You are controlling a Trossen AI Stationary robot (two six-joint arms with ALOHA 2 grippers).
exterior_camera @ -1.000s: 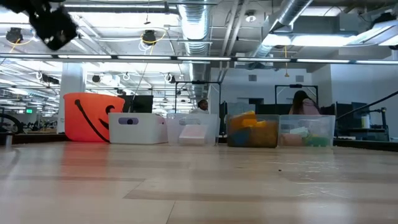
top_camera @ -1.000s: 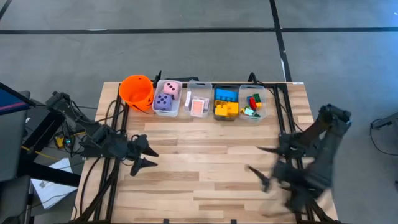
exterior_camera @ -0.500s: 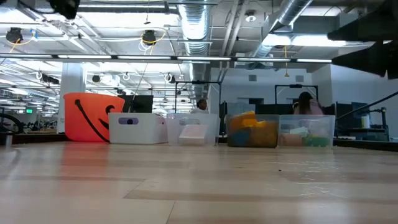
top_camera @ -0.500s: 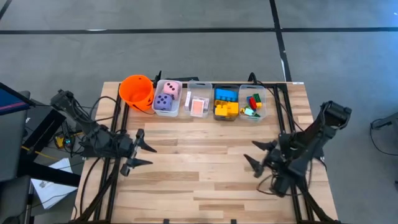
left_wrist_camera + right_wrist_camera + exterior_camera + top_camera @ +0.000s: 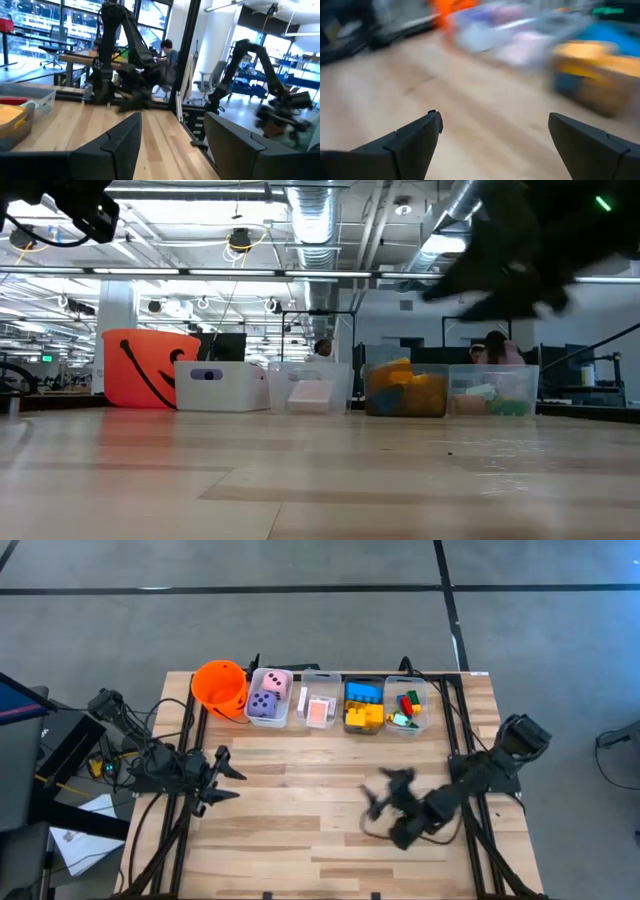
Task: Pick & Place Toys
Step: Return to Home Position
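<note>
Nearest you, the wooden surface lay bare. In the high view no brick, die or card showed anywhere on the open planks, so I judged the picking finished.

Farther in, both arms were above the boards with nothing in their grip. Your left hand hung over the surface's left edge, its two fingers half open and empty. Your right hand was over the middle of the right half, reaching inward toward the centre and off the wood. Its fingers were wide apart and held nothing.

At the far edge, every toy sat in the row of containers:
- The orange bucket stood at the left end, and I could see no toy in it.
- Just beside it, the white bin held the purple die, with the pink die behind it.
- The next clear bin held the pink-backed cards.
- The third bin held the yellow bricks, with a blue brick at the back.
- The last clear bin held the small red and green bricks.

By my reading the sorting was done. All that remained was to park the arms. The left one looked close to its rest place, and the right one had the longer way back to its own side.
</note>
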